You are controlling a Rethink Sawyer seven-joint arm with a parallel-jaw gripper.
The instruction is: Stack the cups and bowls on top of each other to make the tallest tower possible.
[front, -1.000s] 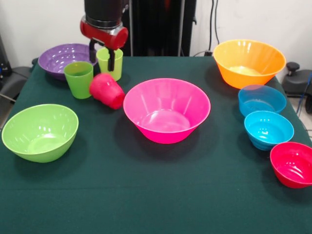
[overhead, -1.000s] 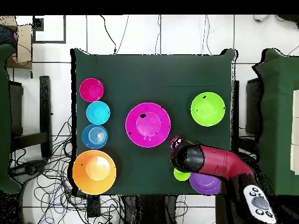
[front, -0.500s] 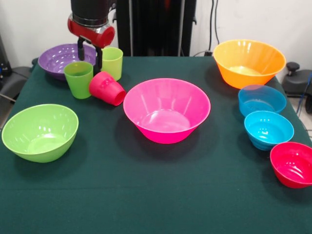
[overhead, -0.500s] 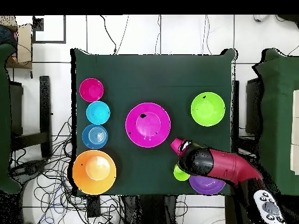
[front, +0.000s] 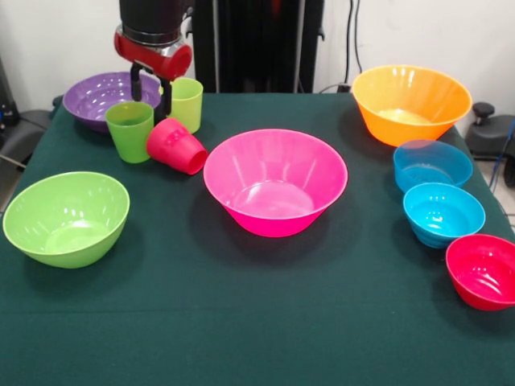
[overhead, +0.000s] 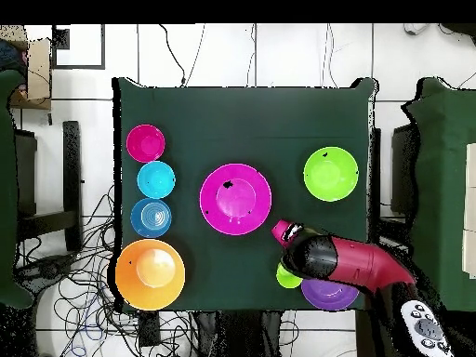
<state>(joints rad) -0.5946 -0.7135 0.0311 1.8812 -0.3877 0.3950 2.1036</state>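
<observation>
My gripper (front: 150,107) hangs open at the back left, its two black fingers (front: 163,103) down between the green cup (front: 129,133) and the lime-green cup (front: 187,103), gripping neither. The red cup (front: 175,147) lies tipped on its side just in front of them. The purple bowl (front: 95,95) sits behind the cups. The pink bowl (front: 275,181) is in the middle and the big lime-green bowl (front: 66,217) at the front left. From above, the arm (overhead: 339,262) hides the green cup; the red cup (overhead: 280,229) and lime-green cup (overhead: 285,277) peek out.
Down the right side stand the orange bowl (front: 410,100), the translucent blue bowl (front: 432,165), the turquoise bowl (front: 443,213) and the small red bowl (front: 484,271). All rest upright on a dark green cloth (front: 241,322).
The gripper has left the lime-green cup's rim and shifted left toward the green cup. The red cup has nudged a little. The bowls have not moved.
</observation>
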